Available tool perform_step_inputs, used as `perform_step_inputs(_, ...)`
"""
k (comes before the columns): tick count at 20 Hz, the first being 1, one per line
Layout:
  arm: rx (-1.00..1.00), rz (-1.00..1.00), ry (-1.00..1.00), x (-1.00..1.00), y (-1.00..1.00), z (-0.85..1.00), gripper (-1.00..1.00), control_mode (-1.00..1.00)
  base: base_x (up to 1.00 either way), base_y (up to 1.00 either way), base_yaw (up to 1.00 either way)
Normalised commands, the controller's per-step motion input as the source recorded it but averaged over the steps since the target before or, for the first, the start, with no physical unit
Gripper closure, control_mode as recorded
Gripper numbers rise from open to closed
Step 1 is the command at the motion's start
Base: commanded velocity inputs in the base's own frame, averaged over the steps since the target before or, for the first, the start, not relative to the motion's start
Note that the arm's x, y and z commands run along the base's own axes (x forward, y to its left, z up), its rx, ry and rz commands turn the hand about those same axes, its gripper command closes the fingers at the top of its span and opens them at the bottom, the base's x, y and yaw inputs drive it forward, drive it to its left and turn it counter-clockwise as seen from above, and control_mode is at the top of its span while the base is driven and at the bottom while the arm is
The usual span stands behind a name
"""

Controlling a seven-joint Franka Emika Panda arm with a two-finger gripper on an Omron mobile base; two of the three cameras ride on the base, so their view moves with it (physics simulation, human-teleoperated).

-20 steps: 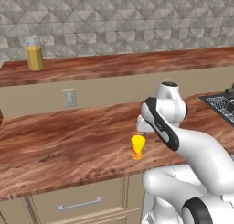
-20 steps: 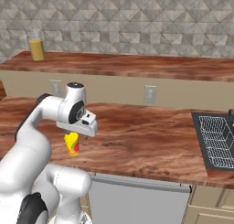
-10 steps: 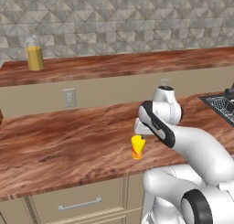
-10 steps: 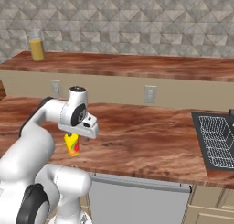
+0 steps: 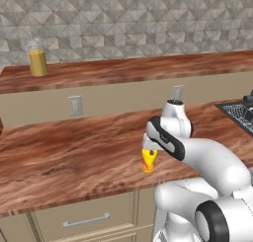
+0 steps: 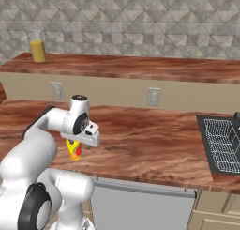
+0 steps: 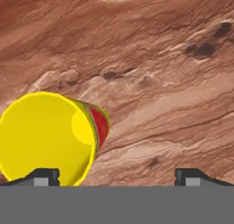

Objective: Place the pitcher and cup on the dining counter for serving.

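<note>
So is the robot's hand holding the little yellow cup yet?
No, nothing is held. The gripper is open above the cup, which stands on the wood worktop, off-centre near one fingertip.

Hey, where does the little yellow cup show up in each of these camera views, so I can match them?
Left base view: the cup stands right of centre on the worktop, just under the gripper.
Right base view: the cup is at the left, below the arm's hand.
Hand view: the cup is at lower left, seen from above.
Shared landmark: the reddish wood-grain worktop it stands on.

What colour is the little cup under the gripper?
Bright yellow with a red patch on its side; the cup shows best in the hand view.
</note>
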Motion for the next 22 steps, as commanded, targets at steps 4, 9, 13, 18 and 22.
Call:
perform_step_inputs(4,0.00,0.00,0.00,0.20,0.00,-0.24,-1.00,-1.00,0.00,0.00,0.00)
perform_step_inputs(9,0.00,0.00,0.00,0.14,0.02,-0.27,-1.00,-1.00,0.00,0.00,0.00)
perform_step_inputs(13,-0.01,0.00,0.00,0.08,0.02,-0.24,-1.00,-1.00,0.00,0.00,0.00)
perform_step_inputs(18,0.00,0.00,0.00,0.00,0.09,-0.27,1.00,-1.00,0.00,0.00,0.00)
perform_step_inputs(22,0.00,0.00,-0.01,0.02,0.07,-0.11,1.00,-1.00,0.00,0.00,0.00)
